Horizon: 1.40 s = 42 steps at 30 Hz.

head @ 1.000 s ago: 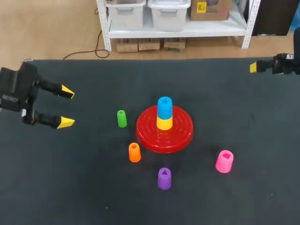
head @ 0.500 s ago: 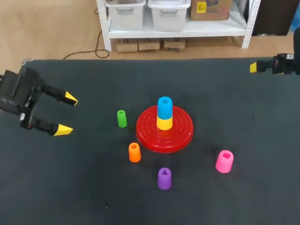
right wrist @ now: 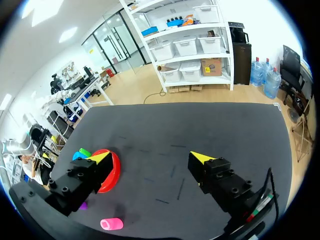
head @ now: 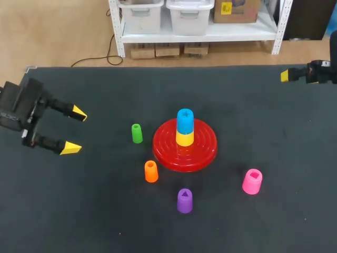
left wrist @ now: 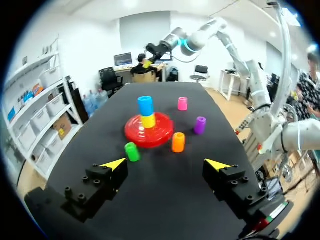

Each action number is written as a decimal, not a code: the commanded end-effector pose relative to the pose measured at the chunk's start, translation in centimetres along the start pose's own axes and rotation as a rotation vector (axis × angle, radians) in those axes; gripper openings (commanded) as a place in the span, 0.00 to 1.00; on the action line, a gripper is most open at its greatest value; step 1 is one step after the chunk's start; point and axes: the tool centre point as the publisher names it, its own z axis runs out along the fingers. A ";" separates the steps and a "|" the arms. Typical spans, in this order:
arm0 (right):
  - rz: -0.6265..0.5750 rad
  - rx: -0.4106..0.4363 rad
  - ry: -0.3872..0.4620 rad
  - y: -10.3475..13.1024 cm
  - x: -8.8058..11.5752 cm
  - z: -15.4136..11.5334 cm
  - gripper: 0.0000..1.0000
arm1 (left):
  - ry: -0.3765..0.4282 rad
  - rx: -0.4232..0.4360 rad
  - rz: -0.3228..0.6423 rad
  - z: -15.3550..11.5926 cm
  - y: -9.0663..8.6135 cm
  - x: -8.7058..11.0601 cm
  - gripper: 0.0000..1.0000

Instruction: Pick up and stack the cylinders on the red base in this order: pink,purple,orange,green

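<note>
- Yellow and blue plastic cylinders stacked already: the pink plastic cylinder (head: 252,181), purple plastic cylinder (head: 184,201), orange plastic cylinder (head: 151,171) and green plastic cylinder (head: 137,133) stand loose near the round red base (head: 205,147), mid-tabletop.
- The left gripper (head: 74,130), by the left edge, and the right gripper (right wrist: 150,157), over the far right corner, are both wide open and empty.

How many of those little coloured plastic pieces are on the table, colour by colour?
Blue plastic cylinder: 1
Yellow plastic cylinder: 1
Green plastic cylinder: 1
Orange plastic cylinder: 1
Purple plastic cylinder: 1
Pink plastic cylinder: 1
Red round plastic base: 1
Total: 7
</note>
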 end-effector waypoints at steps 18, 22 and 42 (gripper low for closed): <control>0.000 0.001 0.001 0.0 0.0 0.0 1.00 | 0.008 -0.038 -0.015 0.4 -0.7 -0.1 1.00; -0.015 -0.005 0.020 0.2 -0.1 0.1 1.00 | 0.008 -0.038 -0.015 0.4 -0.7 -0.1 1.00; -0.382 -0.024 0.381 6.3 7.2 -4.4 1.00 | 0.008 -0.038 -0.015 0.4 -0.7 -0.1 1.00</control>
